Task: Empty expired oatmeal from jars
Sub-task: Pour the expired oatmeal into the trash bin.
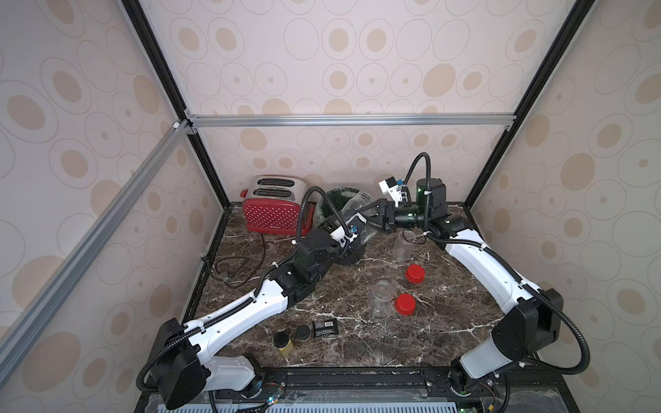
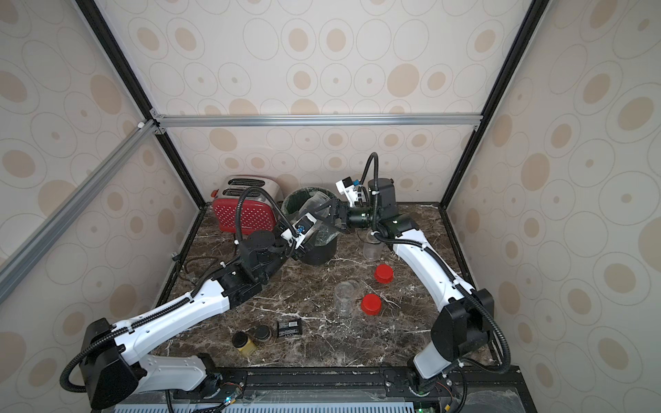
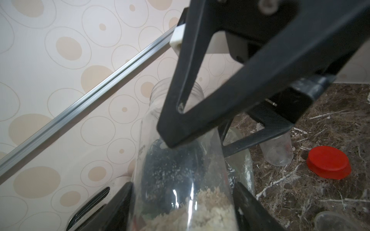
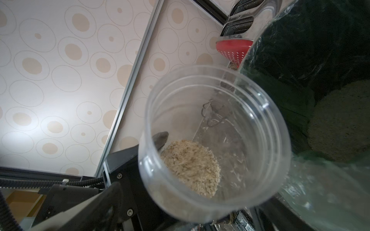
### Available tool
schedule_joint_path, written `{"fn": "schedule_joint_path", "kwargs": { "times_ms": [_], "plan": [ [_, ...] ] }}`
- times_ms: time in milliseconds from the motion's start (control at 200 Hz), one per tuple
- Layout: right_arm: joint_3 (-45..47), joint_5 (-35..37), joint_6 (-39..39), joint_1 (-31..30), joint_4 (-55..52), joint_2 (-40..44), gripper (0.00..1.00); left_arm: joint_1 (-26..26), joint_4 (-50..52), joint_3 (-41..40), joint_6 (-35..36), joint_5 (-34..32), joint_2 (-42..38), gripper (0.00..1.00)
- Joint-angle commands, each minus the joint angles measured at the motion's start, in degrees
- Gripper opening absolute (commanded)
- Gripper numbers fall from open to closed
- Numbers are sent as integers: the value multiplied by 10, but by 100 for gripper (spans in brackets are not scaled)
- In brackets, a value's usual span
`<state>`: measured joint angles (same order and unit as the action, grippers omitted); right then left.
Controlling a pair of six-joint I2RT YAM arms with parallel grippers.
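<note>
My left gripper (image 3: 184, 186) is shut on a clear lidless jar (image 1: 355, 203) (image 2: 315, 203), held tilted above the bin (image 1: 352, 255). The jar's open mouth is raised toward the right gripper. Pale oatmeal (image 3: 210, 210) (image 4: 190, 166) lies at the base end of the held jar (image 4: 216, 140). My right gripper (image 1: 368, 219) (image 2: 327, 214) is open, with its fingers (image 3: 200, 112) standing either side of the jar's neck end. A heap of oatmeal (image 4: 340, 124) lies inside the lined bin (image 4: 300, 40). Two more clear jars stand without lids on the counter, one (image 1: 404, 245) under the right arm and another (image 1: 382, 296) nearer the front.
Two red lids (image 1: 415, 273) (image 1: 405, 304) lie beside the front jar. A red toaster (image 1: 275, 209) stands at the back left, with its cord (image 1: 232, 268) trailing on the counter. Two black-lidded spice jars (image 1: 284, 343) (image 1: 304, 334) and a black packet (image 1: 324, 328) sit near the front.
</note>
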<state>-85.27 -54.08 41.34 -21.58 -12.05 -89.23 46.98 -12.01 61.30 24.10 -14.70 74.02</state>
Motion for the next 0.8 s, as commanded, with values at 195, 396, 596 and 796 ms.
{"fn": "schedule_joint_path", "kwargs": {
  "times_ms": [195,396,596,796],
  "plan": [
    [-27,62,-144,27,-95,40,99,-11,178,136,-65,-50,20,0],
    [-36,138,-254,31,-114,46,99,-16,287,219,-112,-69,55,0],
    [1,196,-323,31,-43,64,99,-23,410,308,-167,-73,101,0],
    [57,208,-367,30,59,78,99,-28,563,429,-223,-70,157,0]
  ]
}}
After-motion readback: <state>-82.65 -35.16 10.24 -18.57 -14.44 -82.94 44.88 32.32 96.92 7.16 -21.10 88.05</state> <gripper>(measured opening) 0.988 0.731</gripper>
